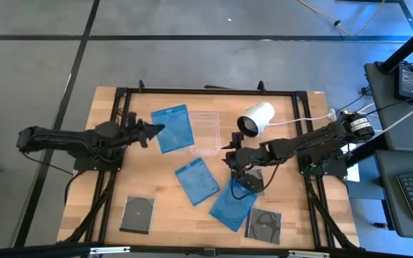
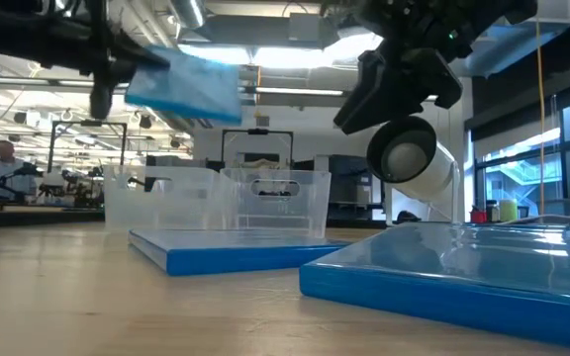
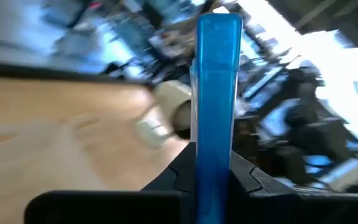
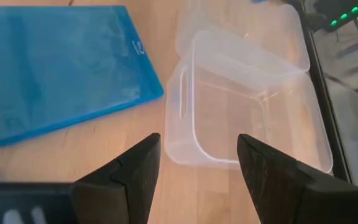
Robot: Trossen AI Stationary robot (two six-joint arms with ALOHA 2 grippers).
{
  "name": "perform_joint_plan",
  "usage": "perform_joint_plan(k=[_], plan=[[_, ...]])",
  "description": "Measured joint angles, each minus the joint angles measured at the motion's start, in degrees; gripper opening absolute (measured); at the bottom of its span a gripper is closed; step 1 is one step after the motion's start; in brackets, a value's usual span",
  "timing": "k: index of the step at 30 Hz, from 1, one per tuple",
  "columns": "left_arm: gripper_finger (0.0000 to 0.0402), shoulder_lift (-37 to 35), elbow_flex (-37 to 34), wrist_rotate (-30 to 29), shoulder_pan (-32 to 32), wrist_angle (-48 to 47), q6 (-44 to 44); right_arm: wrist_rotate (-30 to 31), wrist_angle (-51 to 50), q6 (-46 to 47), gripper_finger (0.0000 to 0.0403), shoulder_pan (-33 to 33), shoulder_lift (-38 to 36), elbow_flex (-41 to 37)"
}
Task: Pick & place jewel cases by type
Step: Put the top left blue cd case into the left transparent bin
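Observation:
My left gripper (image 1: 151, 132) is shut on a translucent blue jewel case (image 1: 173, 127), which shows in the air in the low view (image 2: 186, 84), above the left one of two clear tubs (image 1: 205, 133). My right gripper (image 1: 229, 152) hangs open above the table right of the tubs (image 4: 247, 112), touching nothing. Two more blue cases (image 1: 197, 180) (image 1: 233, 204) lie flat on the wood. Dark cases lie flat near the near edge (image 1: 137, 213) (image 1: 264, 224), and a third (image 1: 254, 179) sits partly under the right arm. My left gripper pinches the blue case by its left edge (image 3: 215, 163) between the two fingers (image 3: 179, 177), coming level from the table's left. The case is lifted clear of the table and sticks out roughly flat beyond the fingers toward the tubs.
A white cylinder with a dark end (image 1: 257, 118) lies right of the tubs near the far edge. A black frame (image 1: 192, 90) borders the wooden table. Bare wood shows on the left half between the left arm and the near-left dark case.

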Motion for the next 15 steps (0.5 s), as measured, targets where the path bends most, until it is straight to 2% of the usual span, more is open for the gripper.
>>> perform_joint_plan(k=[5, 10, 12, 15], plan=[[0.0030, -1.6, 6.1, 0.2, 4.7, -16.9, -1.9, 0.0, -0.1, 0.1, 0.0216, 0.0, 0.0, 0.0], [0.0032, -0.7, 12.1, 3.6, 9.4, -31.3, -7.9, 0.0, -0.1, 0.1, 0.0216, 0.0, 0.0, 0.0], [0.0029, -0.2, 13.4, 4.8, 11.3, -35.5, -10.2, 0.0, 0.0, 0.1, 0.0216, 0.0, 0.0, 0.0], [0.0028, 0.8, 13.8, 8.8, 14.1, -36.9, -11.5, 0.0, 0.0, 0.0, 0.0216, 0.0, 0.0, 0.0]])
